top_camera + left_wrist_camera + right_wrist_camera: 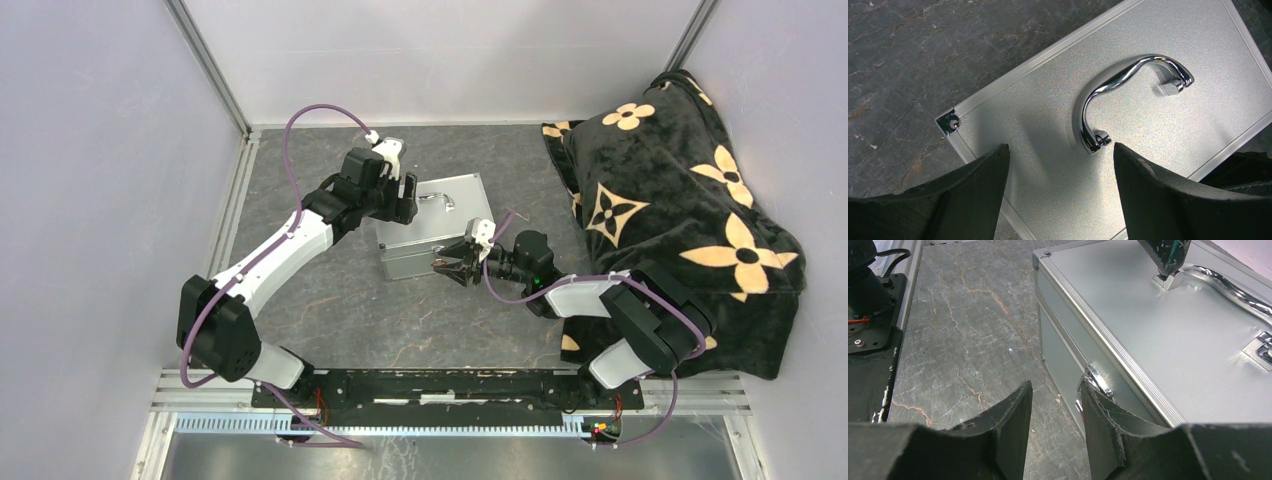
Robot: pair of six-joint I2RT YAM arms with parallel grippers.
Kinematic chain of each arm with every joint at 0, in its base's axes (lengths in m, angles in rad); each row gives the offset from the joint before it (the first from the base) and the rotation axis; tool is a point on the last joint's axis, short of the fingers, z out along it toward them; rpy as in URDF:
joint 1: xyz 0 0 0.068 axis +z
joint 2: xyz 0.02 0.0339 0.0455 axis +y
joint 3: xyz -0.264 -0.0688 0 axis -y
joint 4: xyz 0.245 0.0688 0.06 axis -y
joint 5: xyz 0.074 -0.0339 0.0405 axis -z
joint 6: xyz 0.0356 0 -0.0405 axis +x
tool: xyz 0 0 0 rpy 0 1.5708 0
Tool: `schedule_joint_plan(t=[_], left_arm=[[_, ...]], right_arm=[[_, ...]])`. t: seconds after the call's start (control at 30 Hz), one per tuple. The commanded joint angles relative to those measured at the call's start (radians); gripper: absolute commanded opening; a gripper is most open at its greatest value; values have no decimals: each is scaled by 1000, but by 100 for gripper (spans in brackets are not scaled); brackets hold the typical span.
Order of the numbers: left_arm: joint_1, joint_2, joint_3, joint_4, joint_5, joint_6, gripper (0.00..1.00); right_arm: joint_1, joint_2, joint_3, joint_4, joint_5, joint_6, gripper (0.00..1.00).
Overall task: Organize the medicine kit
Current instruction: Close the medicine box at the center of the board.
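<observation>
The medicine kit (432, 228) is a silver metal case lying shut mid-table, its chrome handle (1120, 87) on the lid. My left gripper (405, 198) hovers over the lid's left part. In the left wrist view, the left gripper (1061, 146) is wide open with only bare lid between its fingers, just short of the handle. My right gripper (450, 265) is at the case's front wall. In the right wrist view, the right gripper (1055, 385) stands open over the table with nothing between its fingers. Its right finger (1098, 420) rests against the chrome front latch (1096, 380).
A black blanket with cream flowers (690, 210) covers a bulky heap at the right, close to the right arm. Dark marbled tabletop (330, 300) surrounds the case. White walls and metal rails enclose the table at the back and left.
</observation>
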Motion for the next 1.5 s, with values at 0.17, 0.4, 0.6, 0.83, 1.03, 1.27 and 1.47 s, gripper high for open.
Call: schedule_joint_plan(t=[0.17, 0.4, 0.6, 0.83, 1.03, 1.27, 1.47], left_arm=[[0, 57, -31, -162, 63, 27, 82], [0, 58, -30, -162, 63, 29, 81], [0, 60, -30, -163, 63, 29, 81], [0, 62, -29, -164, 62, 30, 81], [0, 63, -28, -165, 62, 30, 81], [0, 66, -28, -165, 61, 32, 81], [0, 66, -27, -167, 63, 32, 81]], right_arm=[[-5, -41, 45, 47, 53, -29, 47], [-6, -22, 45, 26, 51, -41, 48], [-6, 22, 31, 20, 51, -54, 48], [-5, 58, 30, 28, 54, -56, 48], [-6, 74, 42, 33, 54, -54, 48], [-6, 35, 50, 23, 51, -52, 48], [-6, -28, 59, -5, 54, -62, 48]])
